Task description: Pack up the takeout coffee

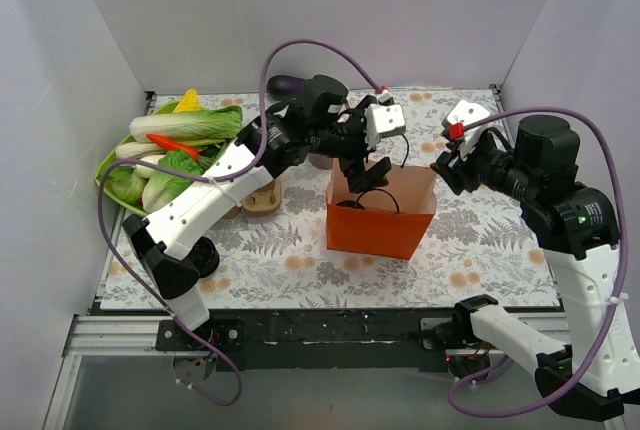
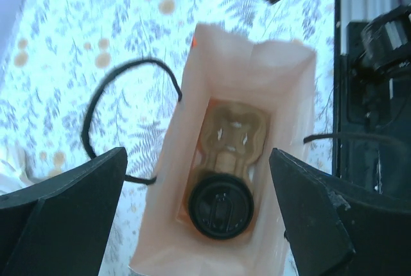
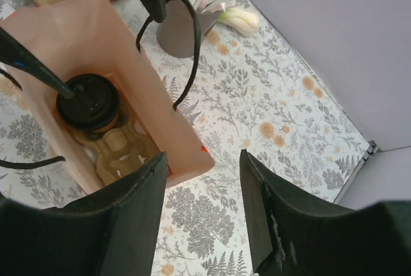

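**A:** The takeout coffee (image 2: pixel 220 205) is down in the orange bag (image 1: pixel 380 230), upright, black lid up. It seems seated in a pulp carrier (image 2: pixel 234 125), which should stop it tipping.

**B:** The left jaws hang right over the bag's mouth, spread wide and gripping nothing. My read: the drop is done.

**A:** And the right jaws?

**B:** Apart too, and empty. They're just beside the bag's right wall, above the desk (image 1: pixel 300 260), probably to steady the bag.
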Motion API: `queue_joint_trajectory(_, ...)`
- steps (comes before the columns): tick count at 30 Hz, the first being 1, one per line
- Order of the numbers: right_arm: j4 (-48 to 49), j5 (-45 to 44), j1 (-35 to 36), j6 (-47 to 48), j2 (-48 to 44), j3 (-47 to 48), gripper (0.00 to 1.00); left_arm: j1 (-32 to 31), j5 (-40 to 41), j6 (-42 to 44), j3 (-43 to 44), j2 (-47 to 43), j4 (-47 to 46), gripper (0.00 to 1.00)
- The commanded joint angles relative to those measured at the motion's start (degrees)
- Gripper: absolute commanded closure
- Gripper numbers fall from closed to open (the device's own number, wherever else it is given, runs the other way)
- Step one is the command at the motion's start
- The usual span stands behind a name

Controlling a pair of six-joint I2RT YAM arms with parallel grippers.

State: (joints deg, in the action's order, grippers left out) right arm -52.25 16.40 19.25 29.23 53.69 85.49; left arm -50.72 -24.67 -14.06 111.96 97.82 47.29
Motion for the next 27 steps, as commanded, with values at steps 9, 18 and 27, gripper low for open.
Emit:
queue_joint_trajectory(9, 15.1, -14.5, -0.9, -3.7, 3.8, 5.8, 0.14, 1.5, 14.7, -1.1, 6.6, -9.4, -13.0, 0.02)
queue_joint_trajectory(18, 18.7, -15.0, -2.8, -8.6, 9.1, 5.6, 0.11, 10.8, 27.5, -0.7, 0.5, -13.5, -9.7, 0.02)
queue_joint_trajectory(27, 10.8, -12.1, -3.6, -10.5, 15.6, 9.8, 0.11, 13.5, 26.0, -12.5, 14.8, 3.2, -8.4, 0.02)
